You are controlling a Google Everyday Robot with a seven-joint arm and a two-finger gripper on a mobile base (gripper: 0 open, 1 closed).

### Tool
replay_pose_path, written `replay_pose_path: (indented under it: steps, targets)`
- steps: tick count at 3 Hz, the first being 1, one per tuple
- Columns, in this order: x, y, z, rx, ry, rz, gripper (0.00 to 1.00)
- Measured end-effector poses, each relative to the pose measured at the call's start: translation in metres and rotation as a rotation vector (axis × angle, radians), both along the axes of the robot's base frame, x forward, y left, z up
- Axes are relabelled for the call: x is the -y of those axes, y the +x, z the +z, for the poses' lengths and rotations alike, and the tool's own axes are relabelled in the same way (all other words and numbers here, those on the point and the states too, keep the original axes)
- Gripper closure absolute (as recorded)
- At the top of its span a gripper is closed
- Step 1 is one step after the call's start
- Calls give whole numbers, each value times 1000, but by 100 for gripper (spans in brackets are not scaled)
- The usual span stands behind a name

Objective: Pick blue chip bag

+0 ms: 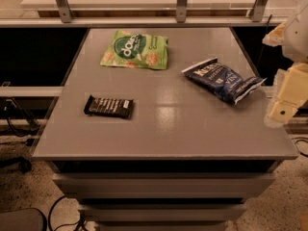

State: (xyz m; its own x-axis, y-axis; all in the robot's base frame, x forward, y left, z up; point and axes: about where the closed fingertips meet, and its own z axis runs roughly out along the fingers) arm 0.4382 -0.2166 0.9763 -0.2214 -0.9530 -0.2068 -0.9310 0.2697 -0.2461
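Observation:
The blue chip bag (pixel 221 81) lies flat on the right side of the grey table (pixel 163 129), dark navy with white lettering and pale crimped ends. My gripper (pixel 285 105) hangs at the right edge of the view, just off the table's right side, to the right of the bag and a little nearer the front. It is apart from the bag and holds nothing that I can see.
A light green snack pouch (pixel 135 50) lies at the back centre-left. A small dark brown candy bar (pixel 109 106) lies at the left middle. A metal rail with posts (pixel 182 4) runs behind the table. Drawers sit below the front edge.

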Motion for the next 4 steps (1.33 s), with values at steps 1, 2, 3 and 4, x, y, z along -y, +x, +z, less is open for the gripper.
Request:
replay_pose_path:
  steps: [1, 2, 3, 4]
  targets:
    - [-3, 3, 2, 0, -3, -12, 0]
    - [-14, 25, -3, -15, -14, -43, 0]
    - [-30, 59, -11, -39, -22, -93, 0]
    - [-45, 95, -27, -67, -41, -160, 0]
